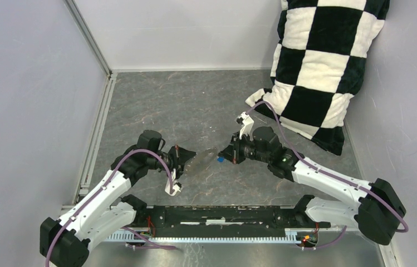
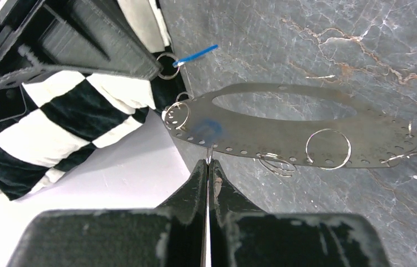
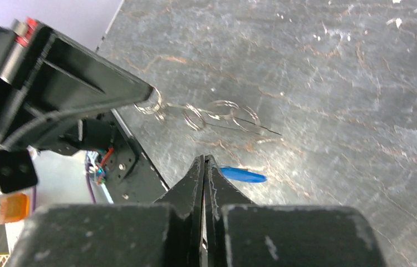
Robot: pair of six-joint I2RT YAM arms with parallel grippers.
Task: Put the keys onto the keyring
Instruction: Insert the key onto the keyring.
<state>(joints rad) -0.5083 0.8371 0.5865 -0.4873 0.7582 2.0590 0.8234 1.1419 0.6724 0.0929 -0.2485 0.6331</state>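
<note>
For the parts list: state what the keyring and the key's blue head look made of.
The keyring: thin sheet metal, likely steel, dull grey sheen, punched holes along its rim. The key: blue head probably plastic, smooth and glossy; painted metal possible.

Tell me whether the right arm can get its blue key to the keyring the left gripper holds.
Likely yes: the right gripper, shut on the blue key, faces the keyring in the left gripper, with only open air between.
</note>
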